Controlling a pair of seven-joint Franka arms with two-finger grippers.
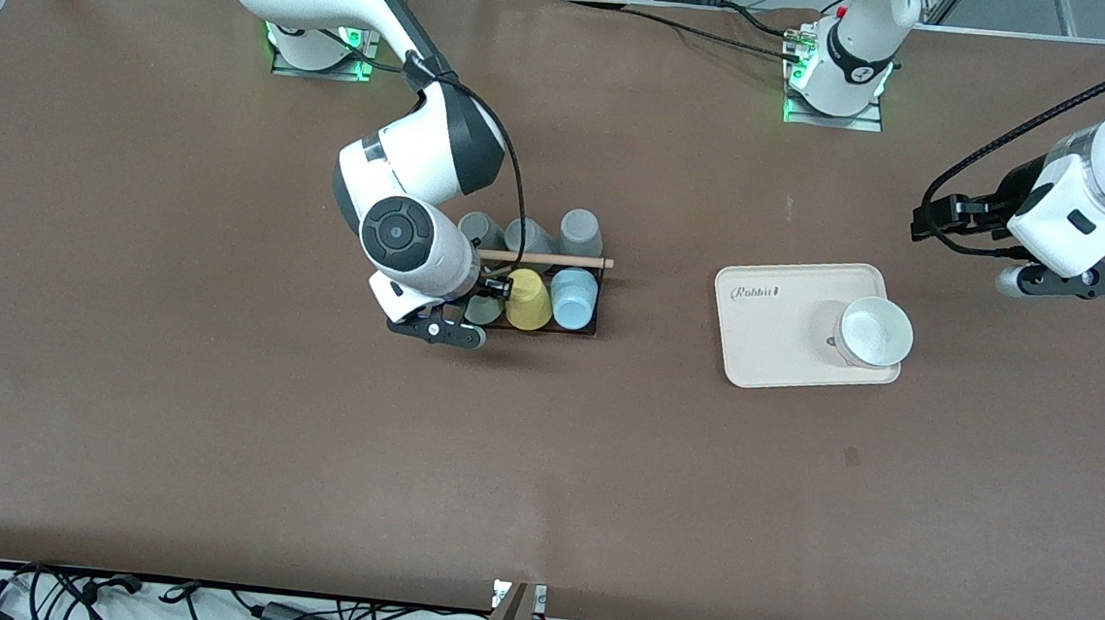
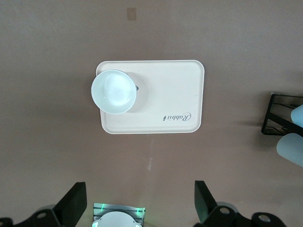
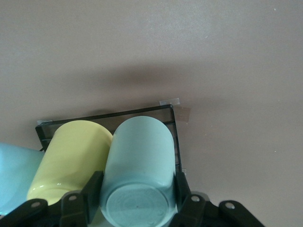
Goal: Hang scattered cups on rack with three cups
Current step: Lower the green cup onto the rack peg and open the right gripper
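The right tool (image 3: pixel 138 194) was found clamped on the sage-green cup (image 3: pixel 139 170) at the rack (image 1: pixel 539 290), touching the yellow cup (image 1: pixel 528 300), with the light blue cup (image 1: pixel 574 298) seated just past that one toward the left arm's end of the surface (image 1: pixel 214 423). Three grey cups (image 1: pixel 528 237) were noted along the rack's side farther from the front camera, under the wooden rod (image 1: pixel 546 259). The left tool (image 2: pixel 139 203) was held waiting with fingers apart over bare surface near the cream tray (image 1: pixel 776 316), on which a white bowl (image 1: pixel 874 332) rested.

Even bright overhead light, soft shadows, sharp focus, no glare
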